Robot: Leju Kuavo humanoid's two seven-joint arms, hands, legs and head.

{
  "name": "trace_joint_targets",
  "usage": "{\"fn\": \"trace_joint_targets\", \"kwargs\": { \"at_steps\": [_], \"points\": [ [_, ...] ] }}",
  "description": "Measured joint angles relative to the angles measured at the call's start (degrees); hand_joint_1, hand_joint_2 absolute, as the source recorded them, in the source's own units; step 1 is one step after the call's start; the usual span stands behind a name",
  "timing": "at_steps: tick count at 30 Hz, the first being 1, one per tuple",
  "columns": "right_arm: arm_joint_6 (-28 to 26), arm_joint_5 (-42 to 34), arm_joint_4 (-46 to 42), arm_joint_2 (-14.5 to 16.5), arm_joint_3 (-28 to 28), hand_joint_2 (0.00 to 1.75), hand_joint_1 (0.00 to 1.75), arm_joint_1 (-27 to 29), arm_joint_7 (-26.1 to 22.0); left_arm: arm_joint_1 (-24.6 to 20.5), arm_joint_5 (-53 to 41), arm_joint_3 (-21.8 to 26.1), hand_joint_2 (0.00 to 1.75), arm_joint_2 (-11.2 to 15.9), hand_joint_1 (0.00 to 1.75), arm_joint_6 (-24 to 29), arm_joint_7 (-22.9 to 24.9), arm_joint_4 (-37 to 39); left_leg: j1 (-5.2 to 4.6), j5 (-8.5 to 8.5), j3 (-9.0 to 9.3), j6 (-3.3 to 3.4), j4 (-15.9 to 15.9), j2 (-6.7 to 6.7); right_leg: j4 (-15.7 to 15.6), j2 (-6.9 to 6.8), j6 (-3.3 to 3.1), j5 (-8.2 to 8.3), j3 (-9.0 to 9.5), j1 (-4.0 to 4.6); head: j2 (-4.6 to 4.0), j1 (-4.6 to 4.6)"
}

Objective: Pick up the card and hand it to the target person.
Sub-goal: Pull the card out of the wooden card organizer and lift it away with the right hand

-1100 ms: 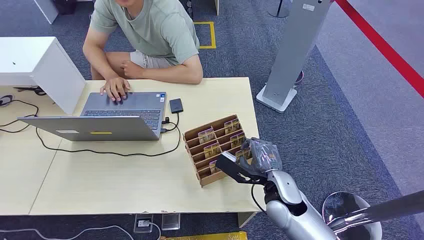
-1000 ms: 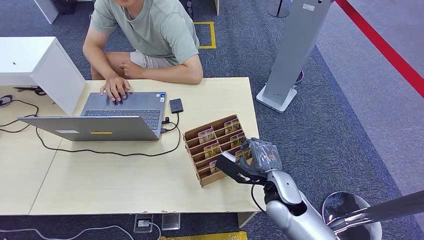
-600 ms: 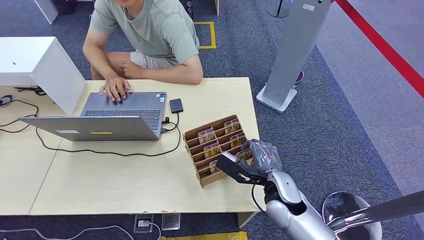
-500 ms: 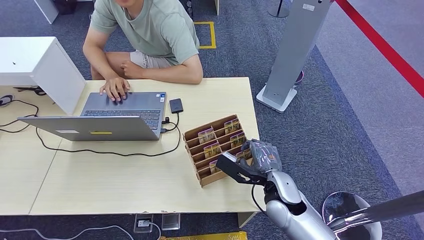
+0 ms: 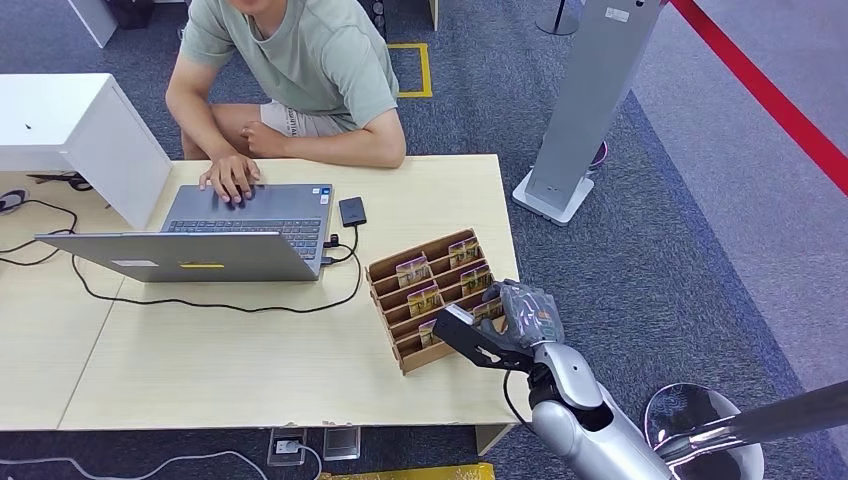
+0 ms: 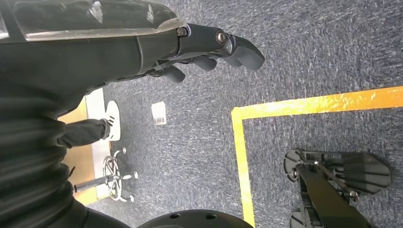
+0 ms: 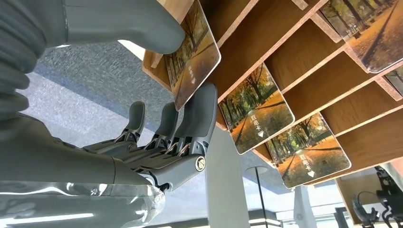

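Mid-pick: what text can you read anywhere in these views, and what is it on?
"取电卡", above a small arrow: on two rack cards in the wooden rack.
Pinched card in the right hand: similar print, too small to be sure.
Laptop sticker and pillar label: too small to read.

The right hand [image 5: 512, 322] has edged slightly nearer the card [image 7: 196, 53].

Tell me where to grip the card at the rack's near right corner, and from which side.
Pinch the card by its exposed end, faces between thumb and finger, coming from the rack's open side. It stands in a slot with only that end projecting. The right hand is already placed so: thumb on one face, a finger at the other.
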Motion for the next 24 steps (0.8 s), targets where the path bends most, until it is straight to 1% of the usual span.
{"fn": "trace_joint_targets", "kwargs": {
  "at_steps": [8,9,12,13,15,20,24],
  "points": [
    [-0.01,-0.44,0.10,0.00,0.27,1.75,0.96,-0.02,-0.11,0.00,0.19,0.02,1.75,-0.01,0.00,0.28,0.46,0.00,0.00,0.00,0.00,0.00,0.00,0.00,0.00,0.00,0.00,0.00,0.00,0.00,0.00,-0.02],
    [-0.01,-0.48,0.12,0.00,0.28,1.75,1.01,-0.02,-0.12,0.00,0.20,0.03,1.75,-0.01,0.00,0.31,0.46,0.00,0.00,0.00,0.00,0.00,0.00,0.00,0.00,0.00,0.00,0.00,0.00,0.00,0.00,-0.01],
    [-0.03,-0.57,0.14,0.00,0.28,1.75,1.25,-0.02,-0.12,0.00,0.20,0.04,1.75,-0.02,0.00,0.41,0.46,0.00,0.00,0.00,0.00,0.00,0.00,0.00,0.00,0.00,0.00,0.00,0.00,0.00,-0.01,0.01],
    [-0.05,-0.60,0.14,0.00,0.29,1.75,1.31,-0.02,-0.12,0.00,0.19,0.04,1.75,-0.02,0.00,0.43,0.46,0.00,0.00,0.00,0.00,0.00,0.00,0.00,0.00,0.00,0.00,0.00,0.00,0.00,0.00,0.01],
    [-0.10,-0.70,0.20,0.00,0.30,1.75,1.34,-0.02,-0.13,0.00,0.18,0.04,1.75,-0.02,0.00,0.43,0.46,0.00,0.00,0.00,0.00,0.00,0.00,0.00,0.00,0.00,0.00,0.00,0.00,0.00,0.00,0.01],
    [-0.32,-1.03,0.51,0.00,0.30,1.75,1.46,-0.26,-0.20,0.00,0.20,0.05,1.75,-0.10,0.00,0.44,0.47,0.00,0.00,0.00,0.01,0.00,0.00,0.00,0.00,0.00,0.00,0.00,0.00,0.00,0.00,-0.02],
    [-0.34,-1.15,0.58,0.00,0.31,1.75,1.47,-0.33,-0.40,-0.01,0.33,0.06,1.75,-0.17,0.00,0.43,0.62,0.00,0.00,0.00,0.01,0.00,0.00,0.00,0.00,0.00,0.00,0.00,0.01,0.00,-0.01,0.00]
  ]
}}
